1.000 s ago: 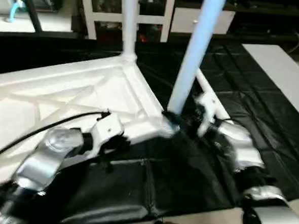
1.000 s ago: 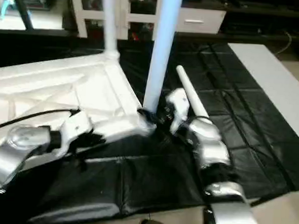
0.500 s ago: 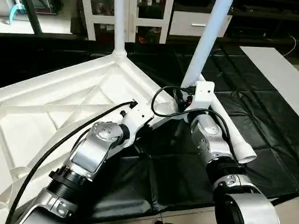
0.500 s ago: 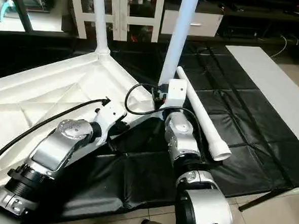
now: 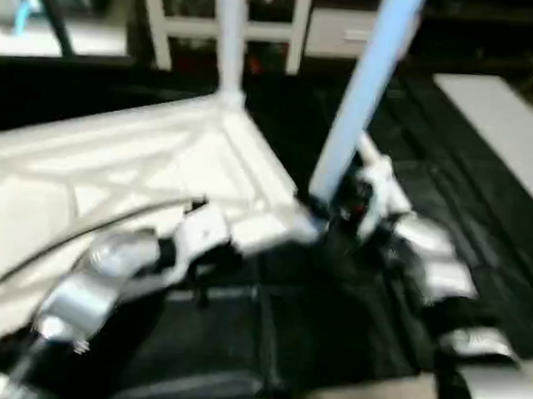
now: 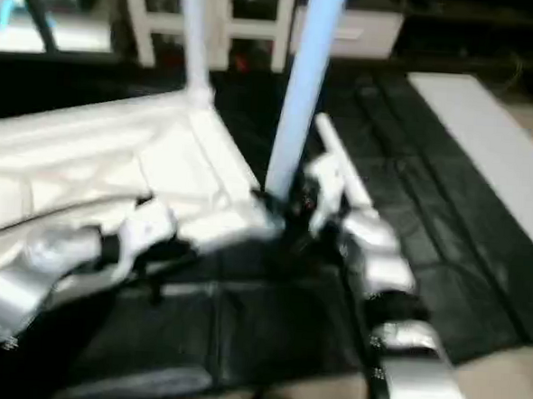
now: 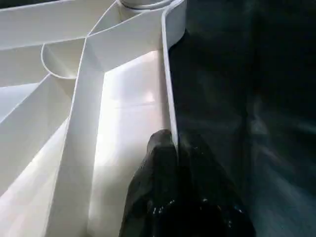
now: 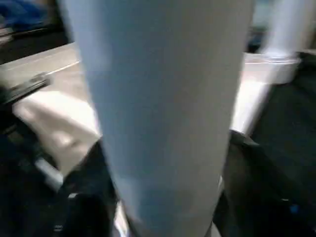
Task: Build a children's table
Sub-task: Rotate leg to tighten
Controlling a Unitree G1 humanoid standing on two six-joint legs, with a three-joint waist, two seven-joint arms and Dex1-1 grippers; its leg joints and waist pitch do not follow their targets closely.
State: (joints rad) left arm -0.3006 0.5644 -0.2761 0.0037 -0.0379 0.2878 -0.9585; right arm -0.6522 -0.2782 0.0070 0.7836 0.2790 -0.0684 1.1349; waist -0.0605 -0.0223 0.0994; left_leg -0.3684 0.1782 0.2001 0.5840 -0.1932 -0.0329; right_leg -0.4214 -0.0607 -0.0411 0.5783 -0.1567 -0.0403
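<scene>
Head views: I see the white plastic square table top [image 5: 115, 163] lying ribbed underside up on the black padded floor mat [image 6: 444, 256]. My left gripper [image 5: 211, 250] sits at the top's near rim, just short of the near corner. My right gripper [image 5: 338, 208] is at the base of the near white tapered tube leg [image 5: 359, 97], which stands in that corner's socket, leaning slightly. A second white tube leg [image 5: 229, 34] stands upright in the far corner socket, well beyond both grippers. A loose white tube leg [image 6: 341, 168] lies on the mat just past my right wrist. White glass-door cabinet [image 6: 232, 17] behind, pale floor panel [image 6: 496, 141] off to the right.

Left wrist view: my black fingers [image 7: 160, 163] are clamped on the top's thin rim wall [image 7: 170, 98], one each side; round socket ahead.

Right wrist view: the near leg [image 8: 163, 108] rises between my fingers, one dark finger [image 8: 252, 168] each side of it; grip closed or not, can't tell.
</scene>
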